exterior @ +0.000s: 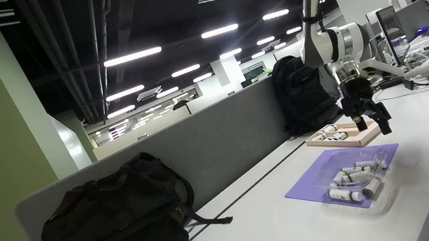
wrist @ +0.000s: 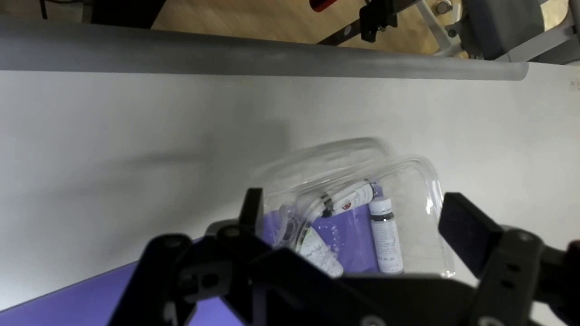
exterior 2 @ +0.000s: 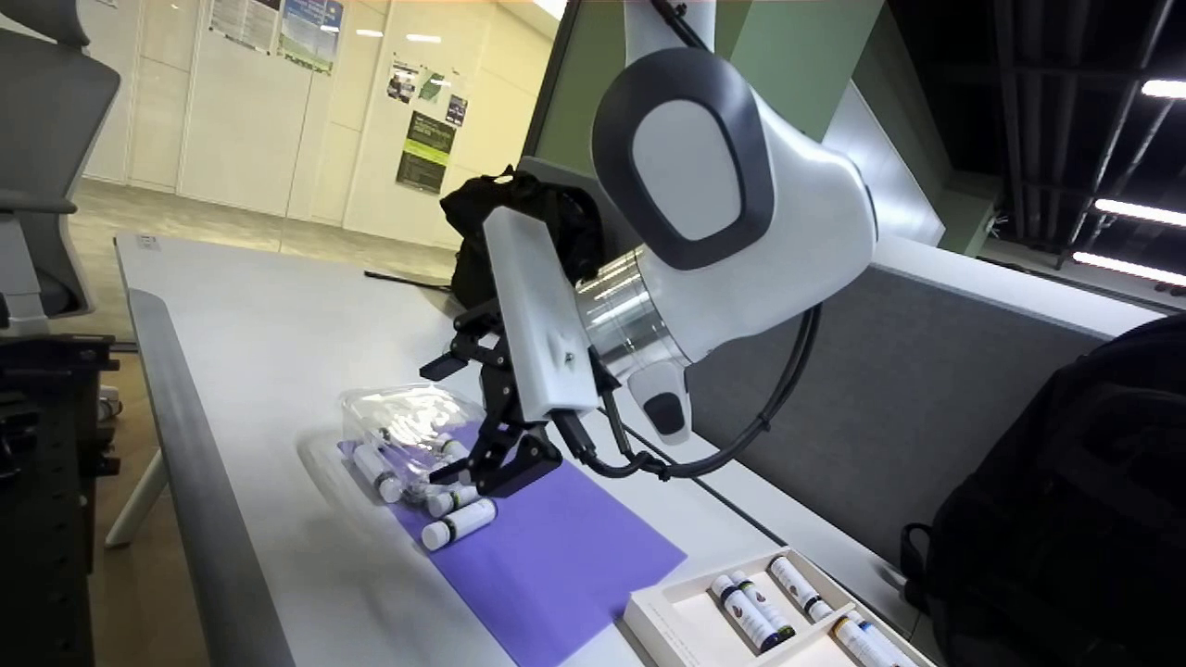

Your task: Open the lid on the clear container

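Observation:
The clear container rests on the table, partly over a purple sheet, with several white-labelled bottles showing through it. It also shows in an exterior view and in the wrist view. The lid is equally transparent and appears as a shiny top layer; its edges are hard to tell from the box, and I cannot tell whether it is fully seated. My gripper is open and empty, above the container and apart from it. In the wrist view, the container lies between and beyond the spread fingertips.
The purple sheet lies under and beside the container. A shallow tan tray with several bottles sits beside the sheet. Black backpacks stand along the grey divider. The table's grey edge runs near the container.

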You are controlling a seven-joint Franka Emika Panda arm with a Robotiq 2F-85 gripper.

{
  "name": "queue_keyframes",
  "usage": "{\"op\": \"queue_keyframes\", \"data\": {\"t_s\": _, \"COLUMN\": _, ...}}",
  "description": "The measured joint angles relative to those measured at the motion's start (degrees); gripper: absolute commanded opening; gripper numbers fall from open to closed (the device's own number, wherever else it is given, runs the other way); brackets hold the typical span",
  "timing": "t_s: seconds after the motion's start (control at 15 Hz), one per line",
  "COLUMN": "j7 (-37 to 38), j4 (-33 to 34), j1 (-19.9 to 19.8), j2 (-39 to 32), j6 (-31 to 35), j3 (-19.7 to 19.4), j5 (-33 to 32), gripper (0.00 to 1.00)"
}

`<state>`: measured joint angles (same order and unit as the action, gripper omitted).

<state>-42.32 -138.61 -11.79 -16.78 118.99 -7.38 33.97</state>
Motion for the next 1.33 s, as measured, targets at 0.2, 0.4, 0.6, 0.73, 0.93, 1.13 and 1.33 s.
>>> {"op": "queue_keyframes", "data": {"t_s": 0.2, "j7": -0.01, "j4": 0.42, "j1": -0.73, "j2": -1.39, "j6": 1.46, "j3": 0.25, "j5": 1.16, "gripper": 1.0}}
{"op": "queue_keyframes", "data": {"t_s": 0.4, "j7": -0.31, "j4": 0.96, "j1": -1.06, "j2": -2.77, "j6": 3.15, "j3": 0.97, "j5": 2.85, "gripper": 1.0}}
{"op": "queue_keyframes", "data": {"t_s": 0.6, "j7": -0.81, "j4": 1.38, "j1": -1.25, "j2": -3.61, "j6": 4.22, "j3": 1.74, "j5": 4.35, "gripper": 1.0}}
{"op": "queue_keyframes", "data": {"t_s": 0.73, "j7": -1.03, "j4": 1.64, "j1": -1.29, "j2": -4.06, "j6": 4.41, "j3": 2.12, "j5": 4.89, "gripper": 1.0}}
{"op": "queue_keyframes", "data": {"t_s": 0.93, "j7": -1.64, "j4": 2.02, "j1": -1.35, "j2": -4.74, "j6": 4.64, "j3": 2.67, "j5": 5.72, "gripper": 1.0}}
{"op": "queue_keyframes", "data": {"t_s": 1.13, "j7": -1.9, "j4": 2.59, "j1": -1.41, "j2": -5.68, "j6": 4.65, "j3": 3.04, "j5": 6.09, "gripper": 1.0}}
{"op": "queue_keyframes", "data": {"t_s": 1.33, "j7": -2.25, "j4": 3.0, "j1": -1.42, "j2": -6.41, "j6": 4.65, "j3": 3.3, "j5": 6.65, "gripper": 1.0}}
